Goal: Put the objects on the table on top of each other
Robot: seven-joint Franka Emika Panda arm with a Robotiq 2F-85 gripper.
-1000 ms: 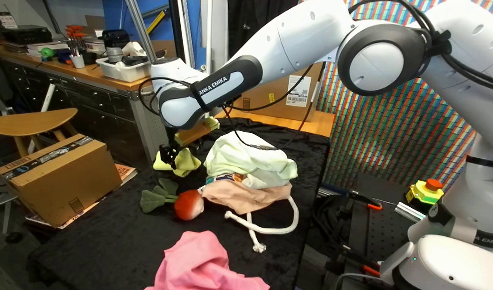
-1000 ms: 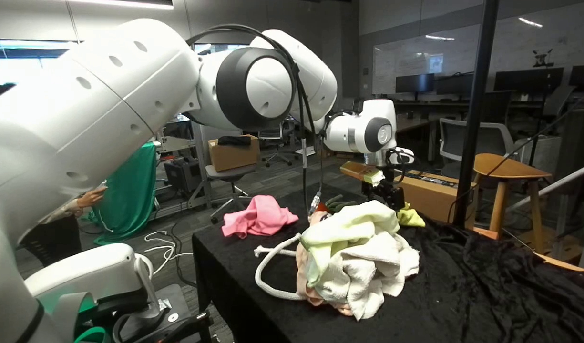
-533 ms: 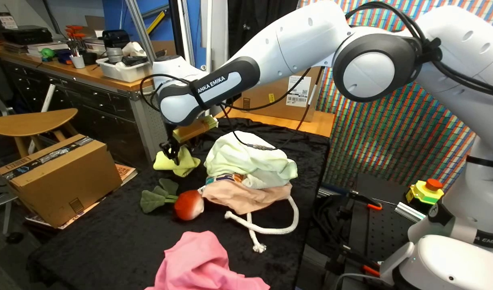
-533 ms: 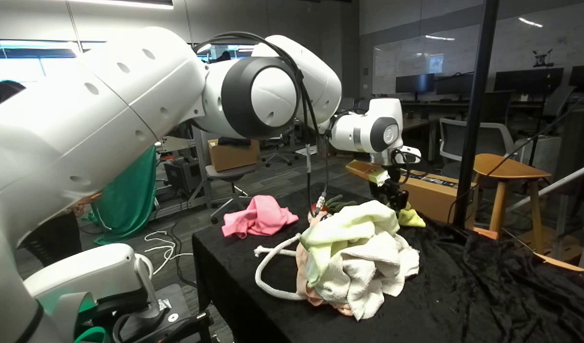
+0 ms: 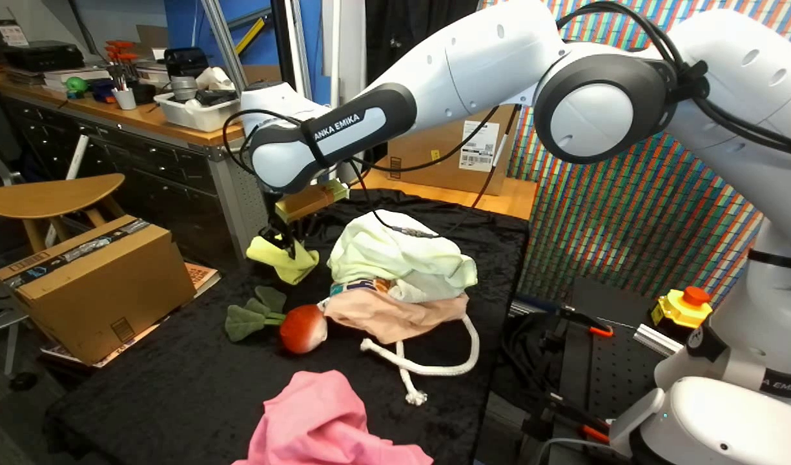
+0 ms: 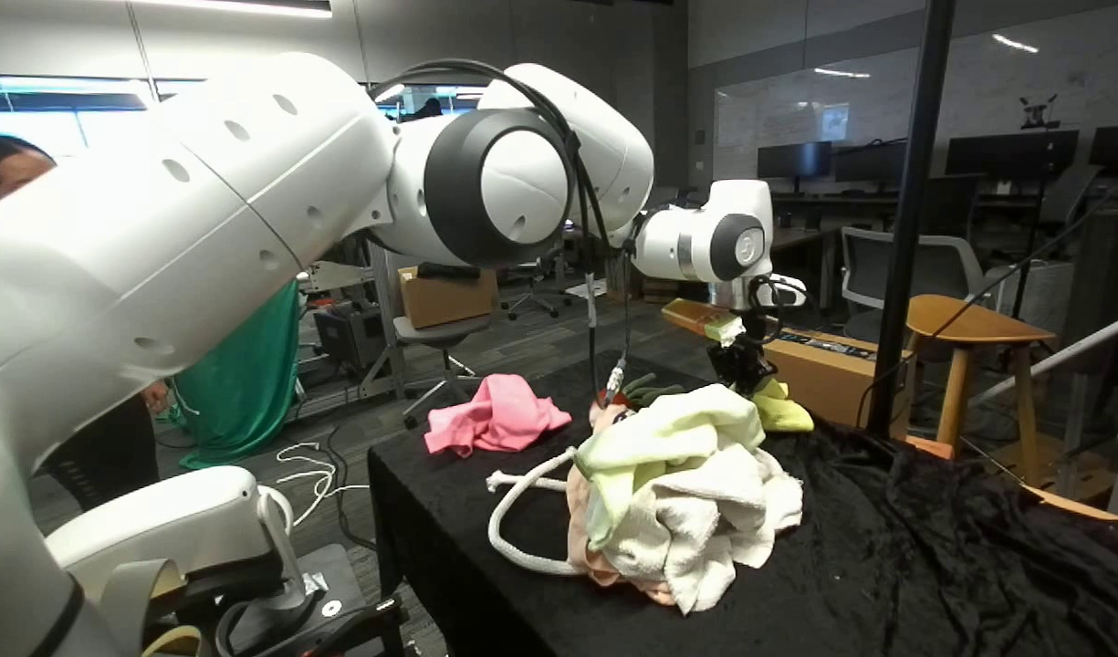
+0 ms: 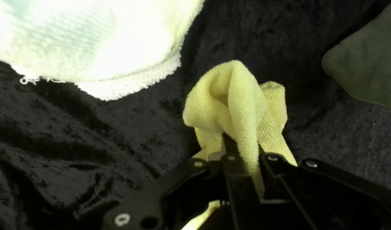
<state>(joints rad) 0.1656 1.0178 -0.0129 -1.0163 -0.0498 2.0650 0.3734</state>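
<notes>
Hand (image 7: 244, 156) is nearly closed, fold of yellow cloth (image 7: 221, 111) pinched in it; can't tell whether that cloth is fully off the black surface (image 5: 175, 400). Near it, with a gap, pale green cloth (image 5: 395, 245) and white cloth (image 6: 695, 538) lie on top of peach cloth (image 5: 395, 316). Pink cloth (image 5: 318, 413) lies well apart. Red toy (image 5: 299, 328) sits just beside peach cloth.

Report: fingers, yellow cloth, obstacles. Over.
Fingers shut on crumpled yellow-green cloth. Not yet on pale rumpled cloth heap. Black cable hangs nearby; might snag.
</notes>
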